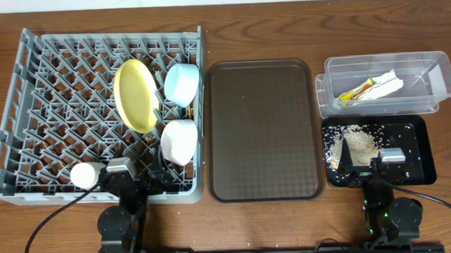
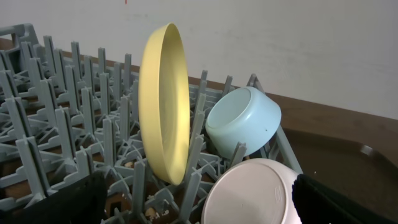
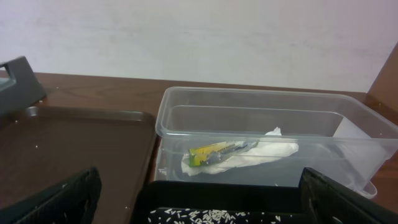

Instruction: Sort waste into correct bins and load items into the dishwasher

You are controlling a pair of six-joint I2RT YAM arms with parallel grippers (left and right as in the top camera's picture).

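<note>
Fingers [image 2: 56, 202] of the left gripper [image 1: 146, 183] fill the bottom corners of the left wrist view. They stand wide apart with nothing between them, over the near edge of the dish rack [image 1: 27, 112]. The right gripper [image 1: 361, 169] is likewise spread and empty, its fingers [image 3: 59, 199] framing the right wrist view above the near edge of the black tray [image 1: 415, 145].

By descending size:
- The wooden table [image 1: 228, 19] carries everything.
- The grey dish rack takes up the left half, reaching from the far edge almost to the near edge.
- The brown tray [image 1: 264, 129] lies at the centre, just beside the rack's right side, and is bare.
- The clear tub [image 1: 438, 58] sits in the far right corner.
- The black tray lies just beside the tub, on its near side.
- The yellow plate [image 1: 136, 96] stands on edge between pegs, right of the rack's centre.
- The pink-white bowl [image 1: 179, 140] lies tipped on its side by the rack's right edge, nearer the grippers.
- The light blue bowl [image 1: 182, 84], also on its side, lies just beyond it and beside the plate.
- The white cup [image 1: 84, 174] rests at the rack's near edge, left of the left arm.
- The white napkin [image 1: 382, 85] lies inside the tub.
- The green-and-yellow wrapper [image 1: 356, 92] lies on the napkin.
- The rice scraps [image 1: 356, 142] are scattered over the left part of the black tray.
</note>
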